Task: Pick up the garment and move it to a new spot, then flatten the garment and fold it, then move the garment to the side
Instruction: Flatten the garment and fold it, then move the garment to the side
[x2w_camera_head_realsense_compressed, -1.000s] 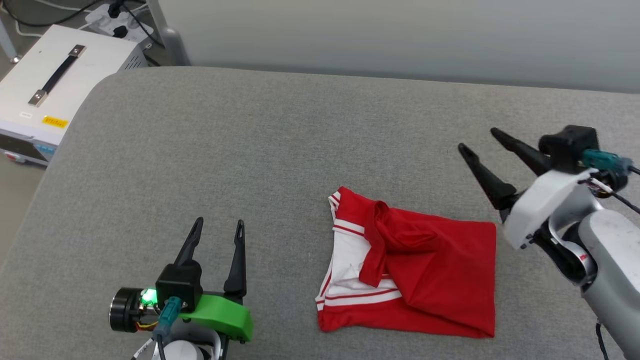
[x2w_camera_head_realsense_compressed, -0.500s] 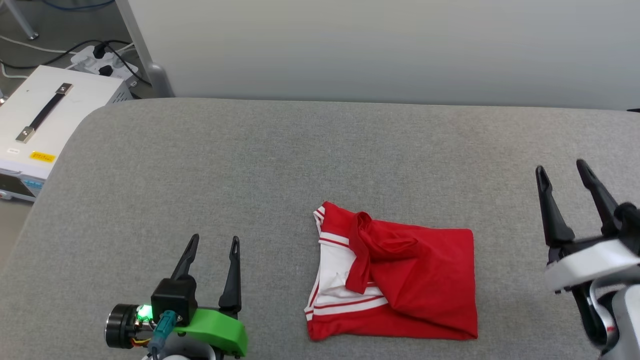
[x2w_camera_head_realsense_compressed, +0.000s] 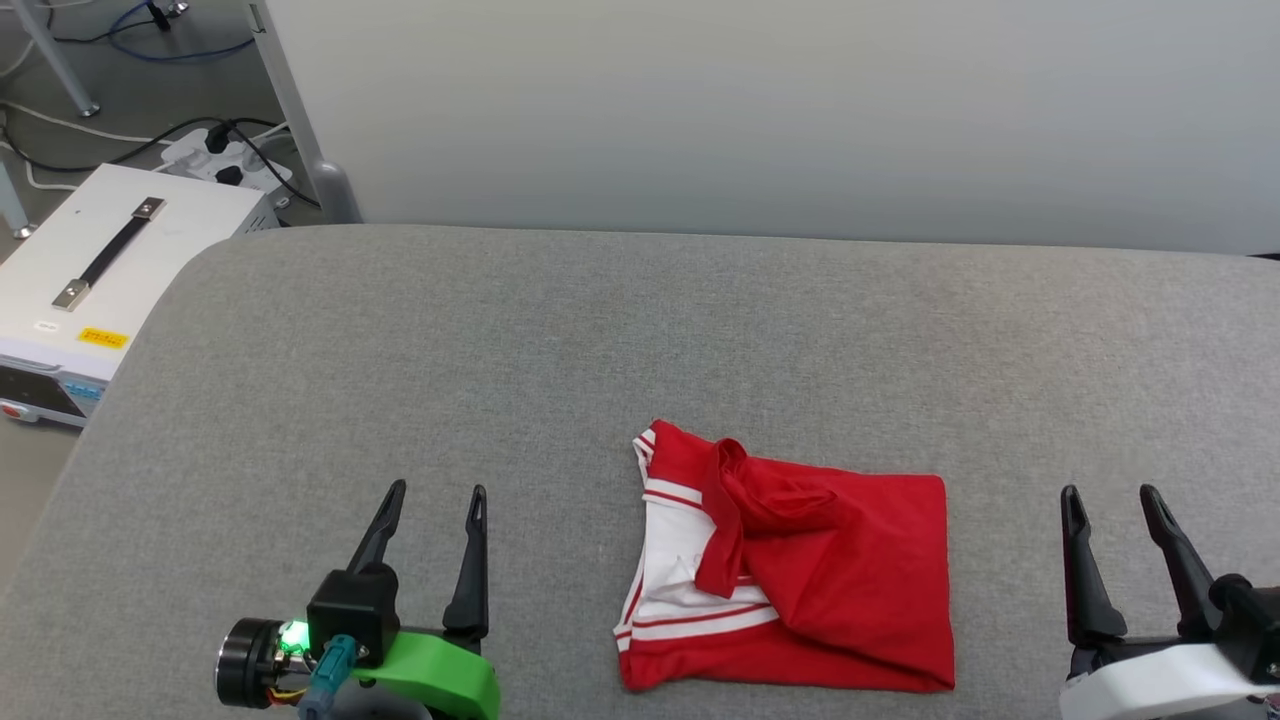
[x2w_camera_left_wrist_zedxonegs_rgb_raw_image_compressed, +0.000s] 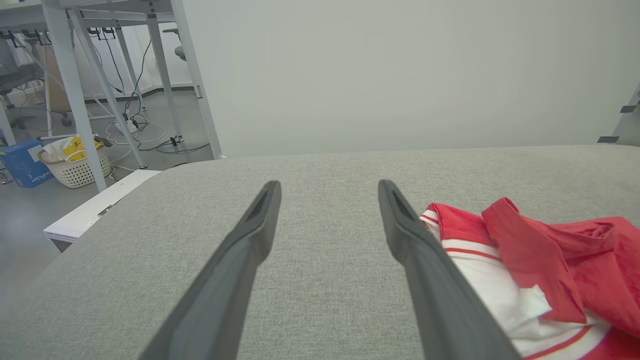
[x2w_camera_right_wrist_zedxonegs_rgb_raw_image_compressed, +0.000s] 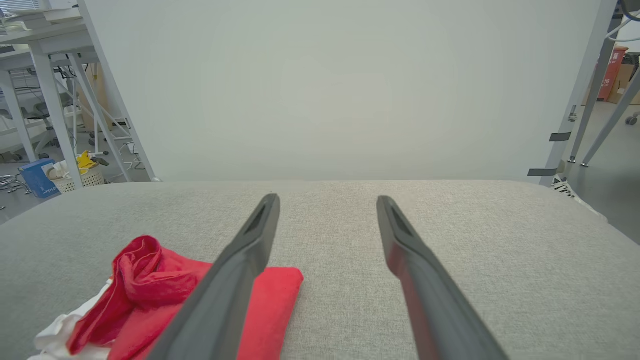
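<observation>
The garment (x2w_camera_head_realsense_compressed: 800, 570), a red shirt with white, red-striped sleeve parts, lies folded in a rough square near the front of the grey padded table (x2w_camera_head_realsense_compressed: 620, 340). It also lies at the right of the left wrist view (x2w_camera_left_wrist_zedxonegs_rgb_raw_image_compressed: 540, 260) and at the lower left of the right wrist view (x2w_camera_right_wrist_zedxonegs_rgb_raw_image_compressed: 165, 295). My left gripper (x2w_camera_head_realsense_compressed: 437, 497) stands open to the garment's left, nothing between its fingers. My right gripper (x2w_camera_head_realsense_compressed: 1110, 497) stands open to the garment's right, also apart from it. Any lettering is hidden in the folds.
A white box with a black handle (x2w_camera_head_realsense_compressed: 100, 270) stands off the table's left edge, with a power strip and cables (x2w_camera_head_realsense_compressed: 215, 155) behind it. A pale wall panel (x2w_camera_head_realsense_compressed: 760, 110) runs along the table's far edge. Desk legs and a basket (x2w_camera_left_wrist_zedxonegs_rgb_raw_image_compressed: 75, 165) stand left.
My right gripper has drawn back from beside the garment's far right corner to the lower right, fingers now pointing forward. The camera has tilted, so the whole scene sits lower. The garment lies unmoved.
</observation>
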